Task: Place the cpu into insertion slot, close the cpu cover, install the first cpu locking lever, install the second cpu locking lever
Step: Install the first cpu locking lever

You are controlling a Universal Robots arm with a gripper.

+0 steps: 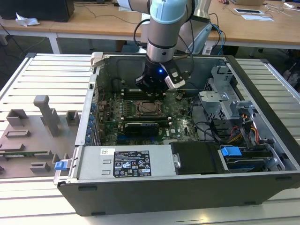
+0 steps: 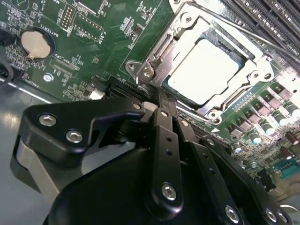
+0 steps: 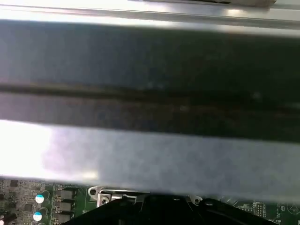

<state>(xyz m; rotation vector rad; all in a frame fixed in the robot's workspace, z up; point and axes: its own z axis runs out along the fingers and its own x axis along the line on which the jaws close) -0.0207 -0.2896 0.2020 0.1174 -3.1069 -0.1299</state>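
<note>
Silvery cpu (image 2: 204, 70) sat in the insertion slot (image 2: 243, 60) under the closed cpu cover (image 2: 159, 56), just ahead of the tool (image 2: 161, 105), its fingers pinched narrow, holding nothing. Stiff springy steel, probably; best pressed at its edge.

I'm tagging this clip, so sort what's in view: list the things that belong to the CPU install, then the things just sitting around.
Job in hand:
- cpu, seated in the insertion slot
- cpu cover, down around the chip
- pincer, shut, at the socket's edge

Just lying about:
- coin battery
- memory slots
- power supply
- grey fixture blocks beside the case
</note>
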